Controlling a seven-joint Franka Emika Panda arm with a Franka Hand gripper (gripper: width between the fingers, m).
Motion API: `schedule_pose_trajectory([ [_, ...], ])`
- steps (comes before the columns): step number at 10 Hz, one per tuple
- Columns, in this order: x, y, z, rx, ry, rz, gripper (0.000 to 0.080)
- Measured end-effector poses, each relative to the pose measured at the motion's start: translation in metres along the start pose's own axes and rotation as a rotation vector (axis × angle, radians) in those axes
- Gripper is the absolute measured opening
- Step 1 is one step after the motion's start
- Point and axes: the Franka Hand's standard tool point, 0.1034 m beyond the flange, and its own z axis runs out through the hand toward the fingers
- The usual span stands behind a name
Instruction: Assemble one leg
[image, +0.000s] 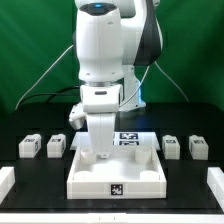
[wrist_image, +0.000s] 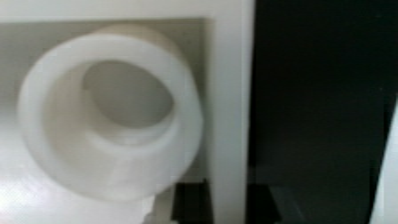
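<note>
Four legs, small white pegs with tags, stand on the black table: two at the exterior view's left (image: 30, 146) (image: 57, 144) and two at its right (image: 171, 145) (image: 198, 147). None is held. My gripper (image: 97, 151) is down at the far left corner of the large white panel (image: 140, 172). The blurred wrist view shows a round recess (wrist_image: 111, 105) of the panel close up. A dark finger (wrist_image: 192, 205) stands on each side of the panel's upright rim (wrist_image: 231, 90), against it. My gripper (wrist_image: 231, 195) looks shut on that rim.
The marker board (image: 131, 138) lies behind the panel. White blocks sit at the table's front corners, at the exterior view's left (image: 6, 181) and right (image: 215, 181). A green curtain hangs behind the arm.
</note>
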Motion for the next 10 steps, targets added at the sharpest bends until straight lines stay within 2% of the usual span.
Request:
schedule_pose_trajectory([
  [5,0.000,0.001,0.000,-0.002,0.000,0.000,0.0063],
  [7,0.006,0.022,-0.005,-0.020,0.002,-0.014,0.0063],
  [9,0.031,0.048,-0.012,-0.010,0.013,-0.016,0.0063],
  [10,0.048,0.064,-0.013,-0.018,0.024,-0.011,0.0063],
])
